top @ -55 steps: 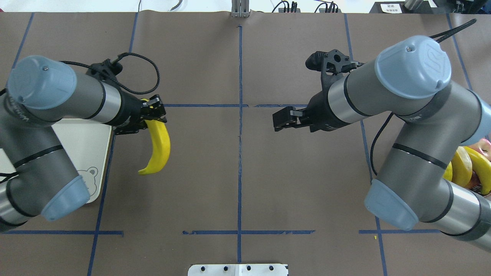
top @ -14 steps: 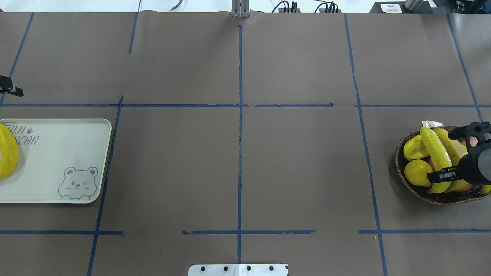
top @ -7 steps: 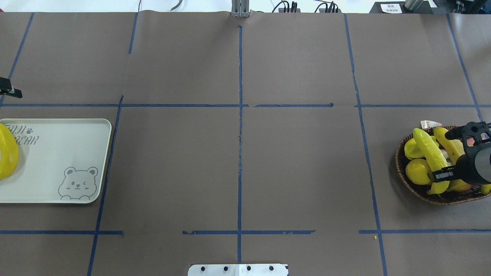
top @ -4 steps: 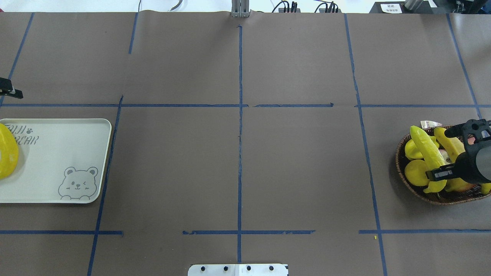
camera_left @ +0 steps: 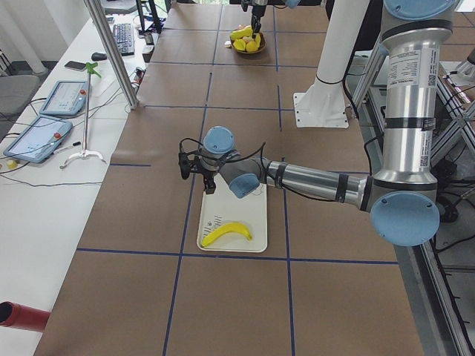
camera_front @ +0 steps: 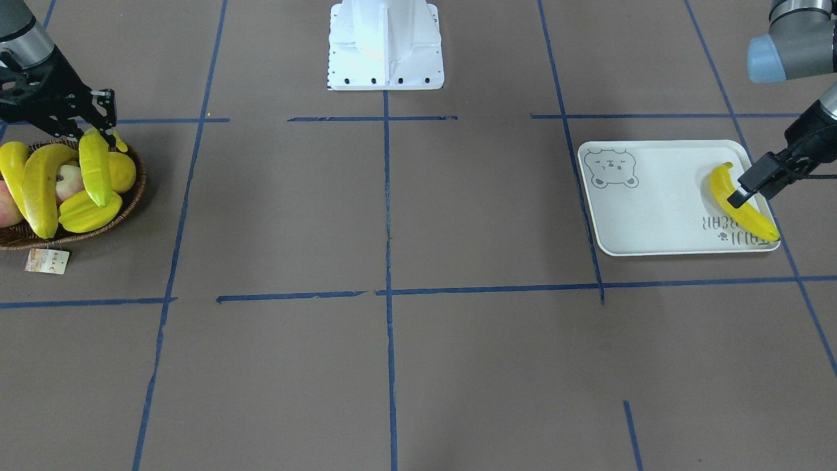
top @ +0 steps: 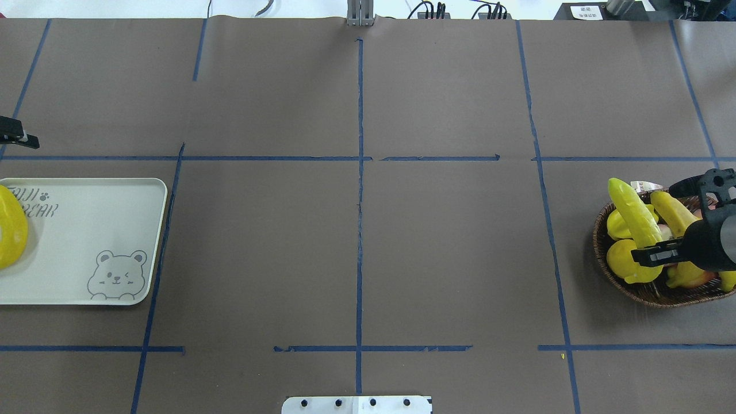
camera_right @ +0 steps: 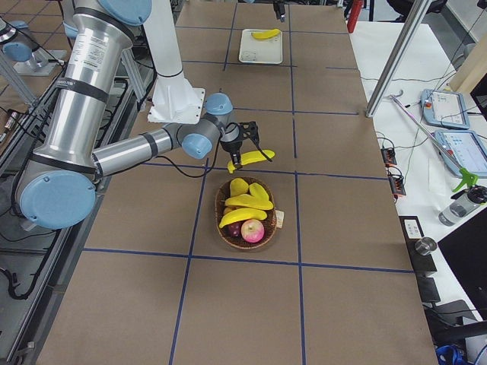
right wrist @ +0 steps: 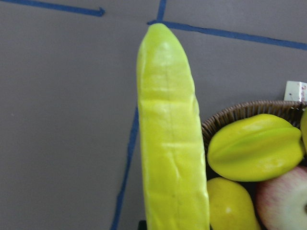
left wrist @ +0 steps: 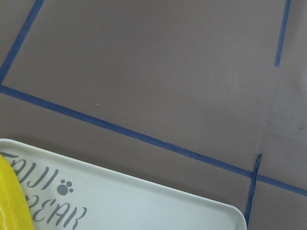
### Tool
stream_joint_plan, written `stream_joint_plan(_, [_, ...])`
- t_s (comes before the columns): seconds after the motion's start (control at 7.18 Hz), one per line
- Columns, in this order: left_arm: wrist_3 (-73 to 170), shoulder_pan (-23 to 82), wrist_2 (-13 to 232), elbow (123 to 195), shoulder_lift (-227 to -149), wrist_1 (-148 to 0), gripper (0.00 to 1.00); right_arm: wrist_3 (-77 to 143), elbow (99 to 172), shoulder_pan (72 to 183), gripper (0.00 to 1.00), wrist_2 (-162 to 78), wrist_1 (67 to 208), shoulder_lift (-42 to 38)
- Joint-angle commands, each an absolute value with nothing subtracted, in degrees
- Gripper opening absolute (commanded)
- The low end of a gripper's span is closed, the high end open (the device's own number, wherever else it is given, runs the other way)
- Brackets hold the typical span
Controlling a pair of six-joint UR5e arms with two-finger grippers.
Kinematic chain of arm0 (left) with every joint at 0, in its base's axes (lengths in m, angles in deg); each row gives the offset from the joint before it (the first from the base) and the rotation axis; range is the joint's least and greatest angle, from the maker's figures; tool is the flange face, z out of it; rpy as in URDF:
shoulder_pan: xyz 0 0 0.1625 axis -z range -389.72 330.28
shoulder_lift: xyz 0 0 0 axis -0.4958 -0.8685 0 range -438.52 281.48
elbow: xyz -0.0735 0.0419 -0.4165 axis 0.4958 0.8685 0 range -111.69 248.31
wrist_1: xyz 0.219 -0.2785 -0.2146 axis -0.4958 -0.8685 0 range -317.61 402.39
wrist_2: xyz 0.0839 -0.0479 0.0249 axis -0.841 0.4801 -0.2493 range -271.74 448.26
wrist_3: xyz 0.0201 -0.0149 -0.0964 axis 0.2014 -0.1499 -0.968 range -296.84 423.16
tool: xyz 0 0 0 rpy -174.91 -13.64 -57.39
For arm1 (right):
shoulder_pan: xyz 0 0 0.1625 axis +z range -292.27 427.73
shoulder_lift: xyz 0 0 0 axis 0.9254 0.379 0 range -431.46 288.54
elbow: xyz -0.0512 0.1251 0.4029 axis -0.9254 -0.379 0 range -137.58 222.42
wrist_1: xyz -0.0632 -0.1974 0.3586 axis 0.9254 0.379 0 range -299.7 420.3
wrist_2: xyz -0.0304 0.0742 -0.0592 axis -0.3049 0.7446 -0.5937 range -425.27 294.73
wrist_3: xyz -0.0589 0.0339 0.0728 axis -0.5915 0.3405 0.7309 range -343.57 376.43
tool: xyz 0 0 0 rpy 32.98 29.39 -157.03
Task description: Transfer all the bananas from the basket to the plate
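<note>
My right gripper [top: 652, 254] is shut on a pale yellow-green banana [top: 632, 213], held by its lower end and lifted above the basket [top: 598, 241]; the same gripper [camera_front: 98, 123] and banana [camera_front: 95, 170] show at the far left of the front view. That banana [right wrist: 170, 143] fills the right wrist view. Two more bananas [camera_front: 39, 190] lie in the basket [camera_front: 134, 196]. One banana [camera_front: 758, 226] lies on the plate [camera_front: 654, 203], also seen on the plate [top: 86, 230] overhead. My left gripper [camera_front: 752, 186] hangs open well above and off to the side of it, holding nothing.
A starfruit [right wrist: 254, 146], a reddish apple [camera_front: 65, 183] and a round yellow fruit [camera_front: 124, 171] share the basket. A paper tag [camera_front: 47, 260] lies beside it. Brown table paper with blue tape lines stretches between basket and plate. The robot's white base [camera_front: 384, 46] stands mid-table.
The right gripper has lifted its banana up out of the basket, and it has drifted slightly left in the overhead view. The left gripper's earlier banana now lies on the plate.
</note>
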State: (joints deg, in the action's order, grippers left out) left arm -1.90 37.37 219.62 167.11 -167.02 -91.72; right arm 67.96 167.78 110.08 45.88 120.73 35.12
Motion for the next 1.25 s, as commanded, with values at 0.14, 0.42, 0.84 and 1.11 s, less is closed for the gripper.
stream_joint_plan(0.14, [-12.1,33.1,219.7,167.7,-174.5,-96.9,1.0,83.8,167.7,106.6,0.05,45.8,116.2,25.5])
stream_joint_plan(0.42, [-22.9,27.4,219.2,168.2,-180.4,-98.5,1.0,93.0,167.1,101.1,0.06,41.8,112.5,19.3])
stream_joint_plan(0.84, [-33.8,23.8,219.1,167.8,-190.4,-98.5,1.0,97.1,162.8,92.3,0.05,34.2,112.3,5.1])
stream_joint_plan(1.11, [-34.7,22.4,218.3,167.9,-194.9,-98.1,1.0,97.5,157.4,88.9,0.04,30.7,113.3,-3.8])
